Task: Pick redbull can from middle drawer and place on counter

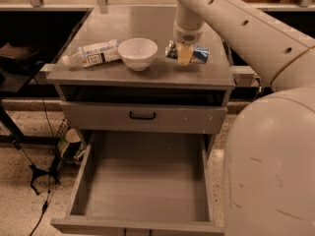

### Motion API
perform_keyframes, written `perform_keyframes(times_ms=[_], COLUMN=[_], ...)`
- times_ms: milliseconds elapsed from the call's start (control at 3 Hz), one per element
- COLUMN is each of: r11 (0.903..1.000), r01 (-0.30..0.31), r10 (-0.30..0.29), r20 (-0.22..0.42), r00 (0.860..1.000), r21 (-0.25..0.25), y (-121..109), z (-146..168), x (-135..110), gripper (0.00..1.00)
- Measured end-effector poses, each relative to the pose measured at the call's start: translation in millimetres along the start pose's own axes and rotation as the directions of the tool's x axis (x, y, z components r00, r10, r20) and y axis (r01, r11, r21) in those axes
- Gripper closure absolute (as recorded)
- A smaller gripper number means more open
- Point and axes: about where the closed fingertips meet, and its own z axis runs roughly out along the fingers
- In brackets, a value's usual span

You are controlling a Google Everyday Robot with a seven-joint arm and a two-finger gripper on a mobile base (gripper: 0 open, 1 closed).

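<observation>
Grey metal bench (123,23) carries three things in a row nearer its front edge than its back: a white-labelled plastic bottle (93,53) lying on its side toward the front left corner, a white bowl (138,53) upright just right of it, and the redbull can (201,55) on its side toward the right edge, apart from the bowl. The pale robot arm (236,18) reaches down from the upper right, and its tool (184,56) sits right on the middle of the can, covering it there; whether the tool is clamped on the can or slack cannot be told. Below the front edge, a grey drawer front with a black handle (142,116) is closed, and under it the middle drawer (145,181) stands pulled out, its bare floor showing
</observation>
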Motion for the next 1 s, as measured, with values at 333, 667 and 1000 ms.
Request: perform_keyframes(times_ms=[333, 667, 1000], r11=[0.9997, 0.9992, 0.999], r01=[-0.021, -0.033, -0.043], r10=[0.021, 0.032, 0.042], r20=[-0.026, -0.051, -0.077], r00=[0.999, 0.998, 0.996], r21=[-0.013, -0.022, -0.014], y=[-1.3, -2.1, -4.5], z=[10.2, 15.8, 9.5], x=[4.8, 5.7, 7.2], gripper=[1.0, 0.82, 0.59])
